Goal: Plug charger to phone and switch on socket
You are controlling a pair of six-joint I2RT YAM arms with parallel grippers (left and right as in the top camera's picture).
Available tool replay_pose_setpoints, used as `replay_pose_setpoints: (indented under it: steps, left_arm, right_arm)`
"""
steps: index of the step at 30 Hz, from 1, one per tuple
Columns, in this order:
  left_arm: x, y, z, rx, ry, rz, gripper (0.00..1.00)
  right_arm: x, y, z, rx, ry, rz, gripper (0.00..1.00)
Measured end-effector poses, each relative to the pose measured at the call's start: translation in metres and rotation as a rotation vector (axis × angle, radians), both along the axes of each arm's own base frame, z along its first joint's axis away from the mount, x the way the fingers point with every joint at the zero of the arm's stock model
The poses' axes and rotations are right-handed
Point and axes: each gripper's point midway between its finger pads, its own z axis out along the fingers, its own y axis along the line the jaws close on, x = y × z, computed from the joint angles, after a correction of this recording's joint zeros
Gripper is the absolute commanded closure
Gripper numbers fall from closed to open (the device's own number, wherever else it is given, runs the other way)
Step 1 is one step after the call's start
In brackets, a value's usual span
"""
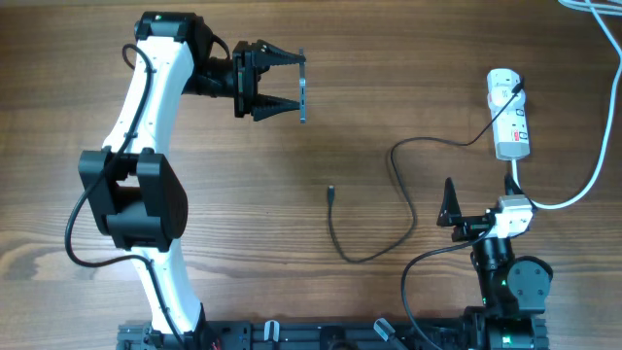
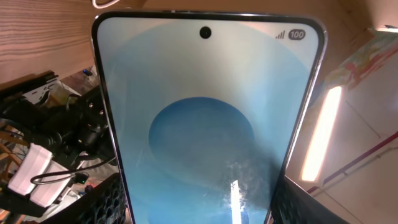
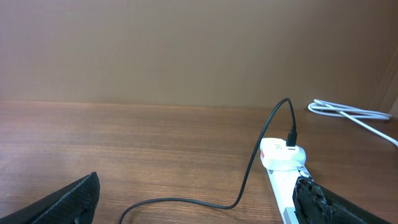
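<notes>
**Reviewer:** While your left arm (image 1: 146, 92) reached over the far part of the bench (image 1: 389, 58), your left end effector (image 1: 293, 83) was clenched on the phone (image 2: 205, 124), which showed edge-on from overhead. From the left wrist, its lit blue screen filled the view, with "100" in the top corner and the fingers (image 2: 115, 199) on either side of its lower end.

**Operator:** Where did the charger (image 1: 355, 259) lie?

**Reviewer:** You had its connector tip (image 1: 331, 192) bare on the bench near the middle, well apart from the phone and plugged into nothing. From the tip the cable ran toward the arm bases, looped right and back up, then crossed to the socket (image 1: 508, 122). There the dark plug (image 1: 518, 90) sat at the far end.

**Operator:** And on the right?

**Reviewer:** Your right end effector (image 3: 196, 180) was released, its fingers spread wide, well above the bench at the socket's near end. One finger overlapped that end in the right wrist view; they did not touch. The socket showed small red marks, but I could not tell whether its switch was on. The thick white cord (image 3: 351, 112) curved away to the right.
</notes>
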Motion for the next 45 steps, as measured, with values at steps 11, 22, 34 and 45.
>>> replay_pose_setpoints:
  steps: [11, 22, 34, 45]
  left_arm:
    - [0.000, 0.000, 0.000, 0.000, 0.000, 0.000, 0.39]
    - [0.000, 0.000, 0.000, 0.000, 0.000, 0.000, 0.39]
    - [0.000, 0.000, 0.000, 0.000, -0.001, 0.000, 0.39]
    - [0.000, 0.000, 0.000, 0.000, -0.001, 0.000, 0.39]
  right_arm:
    - [0.000, 0.000, 0.000, 0.000, 0.000, 0.000, 0.00]
    - [0.000, 0.000, 0.000, 0.000, 0.000, 0.000, 0.00]
    - [0.000, 0.000, 0.000, 0.000, 0.000, 0.000, 0.00]
    - [-0.002, 0.020, 0.004, 0.256, 0.014, 0.115, 0.00]
